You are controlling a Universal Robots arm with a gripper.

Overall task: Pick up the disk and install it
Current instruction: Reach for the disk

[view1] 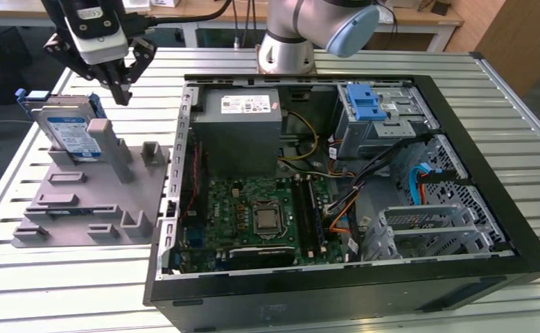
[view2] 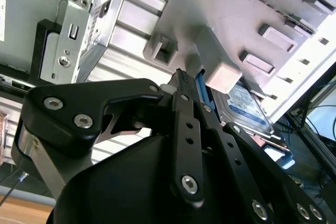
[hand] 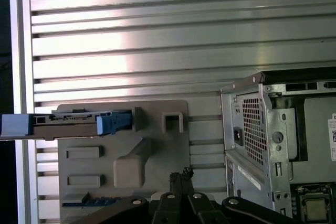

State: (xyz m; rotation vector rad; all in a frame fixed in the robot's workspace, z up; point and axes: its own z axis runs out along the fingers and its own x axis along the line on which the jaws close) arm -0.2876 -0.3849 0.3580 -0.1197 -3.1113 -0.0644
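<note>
Bright, even light w/ some glare

The table (view1: 66,291) is ribbed bare metal with a satin sheen, and the holder (view1: 75,201) on it is smooth, matt grey plastic. The disk (view1: 66,132) has a dull silver metal body, blue plastic rails and what may be a paper label. The gripper (view2: 181,77) links are matt black with bright metal screws.

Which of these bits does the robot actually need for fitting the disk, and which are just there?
Part of the job: disk, upright in the grey holder; gripper, shut, near it; open computer case.
Just there: power-supply box; motherboard; slatted table.
</note>
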